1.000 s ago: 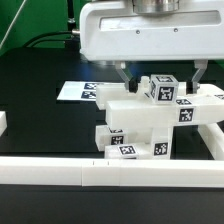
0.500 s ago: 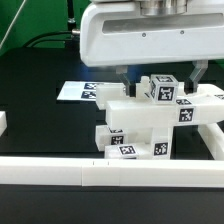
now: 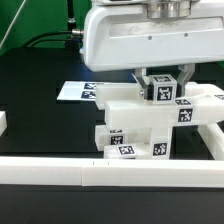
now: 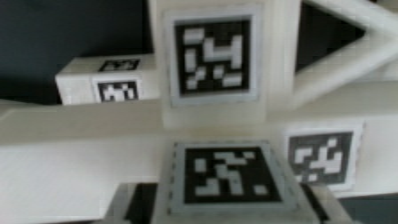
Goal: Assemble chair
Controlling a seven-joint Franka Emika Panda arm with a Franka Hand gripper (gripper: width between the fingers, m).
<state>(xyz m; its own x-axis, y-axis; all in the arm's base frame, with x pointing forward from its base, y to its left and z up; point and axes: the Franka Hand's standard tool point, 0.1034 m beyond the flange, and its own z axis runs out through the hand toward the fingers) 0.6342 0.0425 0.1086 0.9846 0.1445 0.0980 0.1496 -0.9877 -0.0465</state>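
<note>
**End effector down over the cube-headed peg**

The end effector sits straight above the half-built chair. The cube-ended peg is right between its fingers. One dark finger stands close on each side of the tagged cube head. They look drawn in tight against it, but I can't tell from where I stand whether they are pressing or just short of touching.

In the wrist view the peg fills the gap directly under the end effector, tag facing up. Only the head shows. The shank is hidden, so I'd guess its long axis runs straight down, in line with the fingers. If so, the next move is to grip the head and turn it in place, needing no sideways reach. There is only this one arm to make it.

The stacked white blocks of the chair lie below the end effector and spread off toward the exterior view's left. The marker board lies flat on the black worktop, farther out that way. I see no tray or bin. The parts stand directly on the worktop.
</note>
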